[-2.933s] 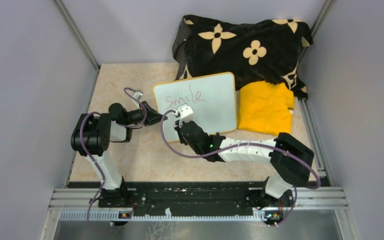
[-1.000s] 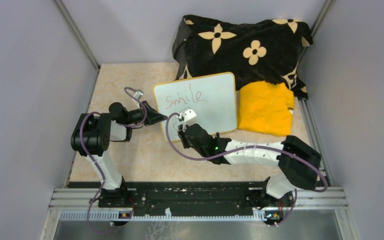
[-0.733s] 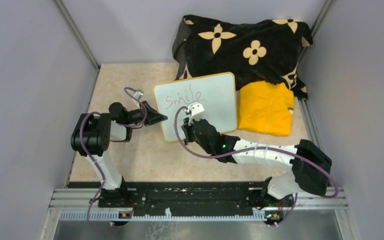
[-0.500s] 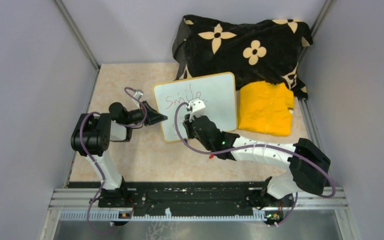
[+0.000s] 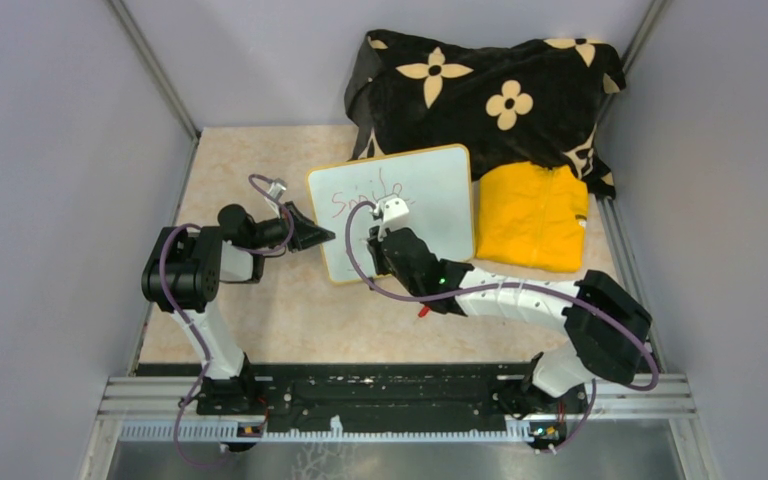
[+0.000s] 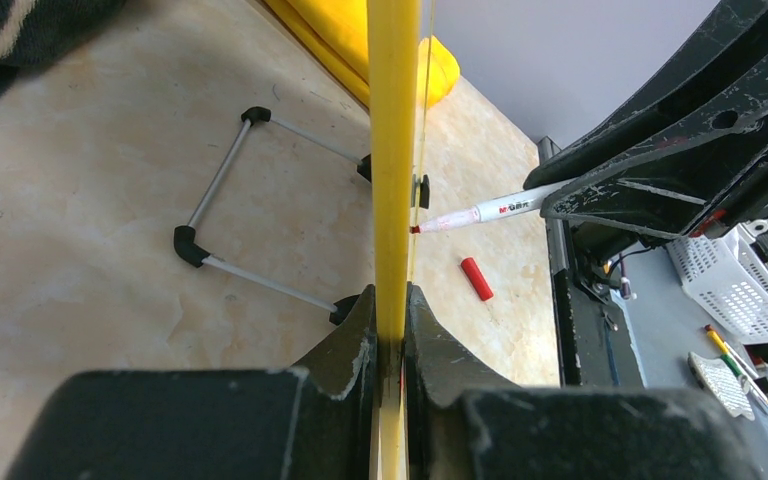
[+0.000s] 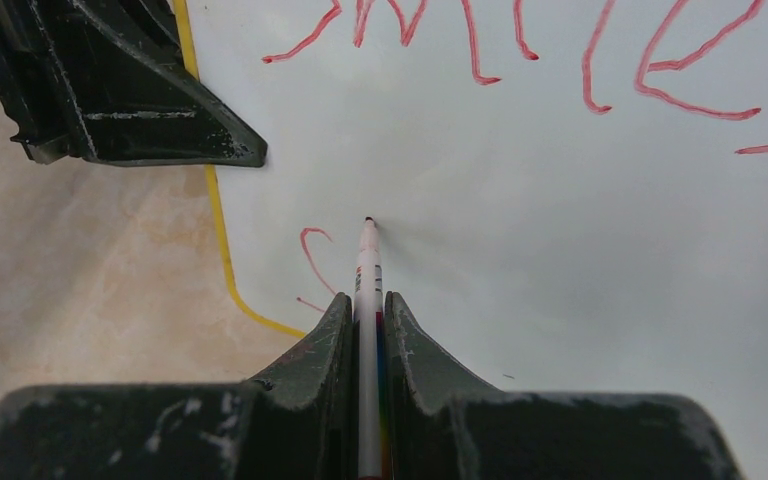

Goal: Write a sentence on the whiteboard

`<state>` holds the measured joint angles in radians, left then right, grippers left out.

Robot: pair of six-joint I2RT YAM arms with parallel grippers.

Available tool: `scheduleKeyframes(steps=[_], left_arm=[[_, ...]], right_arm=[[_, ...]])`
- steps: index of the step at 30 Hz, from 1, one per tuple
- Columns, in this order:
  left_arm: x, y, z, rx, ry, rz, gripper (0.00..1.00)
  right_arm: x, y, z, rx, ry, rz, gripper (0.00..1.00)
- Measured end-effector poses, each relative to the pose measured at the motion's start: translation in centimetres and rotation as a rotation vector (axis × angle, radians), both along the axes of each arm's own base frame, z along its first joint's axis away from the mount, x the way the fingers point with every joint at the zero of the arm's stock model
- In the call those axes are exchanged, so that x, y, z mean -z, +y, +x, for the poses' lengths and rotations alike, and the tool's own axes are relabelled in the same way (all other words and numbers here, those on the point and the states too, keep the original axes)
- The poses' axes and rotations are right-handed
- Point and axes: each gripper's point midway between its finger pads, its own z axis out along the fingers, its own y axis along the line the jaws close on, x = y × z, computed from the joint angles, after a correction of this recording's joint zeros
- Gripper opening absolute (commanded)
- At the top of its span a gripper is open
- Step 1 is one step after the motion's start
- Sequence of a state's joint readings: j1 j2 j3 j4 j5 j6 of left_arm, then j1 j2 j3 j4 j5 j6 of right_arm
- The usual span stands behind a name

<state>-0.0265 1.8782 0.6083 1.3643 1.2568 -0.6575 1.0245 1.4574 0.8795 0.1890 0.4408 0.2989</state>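
The whiteboard (image 5: 430, 195) stands tilted on the table. My left gripper (image 5: 318, 237) is shut on its yellow frame (image 6: 392, 150) at the left edge, jaws (image 6: 391, 310) pressed on both sides. My right gripper (image 5: 378, 240) is shut on a slim white marker (image 7: 367, 270), whose tip touches the board's lower left. Of the sentence, red "smile" (image 7: 520, 50) runs along the top, and one curved red stroke (image 7: 310, 255) sits left of the tip. In the left wrist view the marker (image 6: 480, 212) meets the board from the right.
A red pen cap (image 5: 423, 311) lies on the table under my right arm. A black flowered blanket (image 5: 480, 80) and a folded yellow cloth (image 5: 532, 215) lie behind and right of the board. The board's wire stand (image 6: 250, 200) rests behind it.
My right gripper has moved up and slightly right over the board with the marker, and its wrist now covers part of "smile". The left gripper and the board have not moved.
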Motion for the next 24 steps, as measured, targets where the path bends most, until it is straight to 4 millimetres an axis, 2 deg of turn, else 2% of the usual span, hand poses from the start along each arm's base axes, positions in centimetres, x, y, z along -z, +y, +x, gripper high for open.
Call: scheduleKeyframes(steps=[9, 17, 24], left_arm=[[0.0, 0.0, 0.0, 0.000, 0.002, 0.000, 0.00], [0.1, 0.0, 0.1, 0.000, 0.005, 0.001, 0.00], [0.1, 0.0, 0.1, 0.000, 0.005, 0.002, 0.00]], right_arm=[[0.4, 0.0, -0.1, 0.004, 0.015, 0.010, 0.00], [3.4, -0.6, -1.7, -0.025, 0.086, -0.005, 0.00], [4.8, -1.3, -2.5, -0.023, 0.127, -0.012, 0.00]])
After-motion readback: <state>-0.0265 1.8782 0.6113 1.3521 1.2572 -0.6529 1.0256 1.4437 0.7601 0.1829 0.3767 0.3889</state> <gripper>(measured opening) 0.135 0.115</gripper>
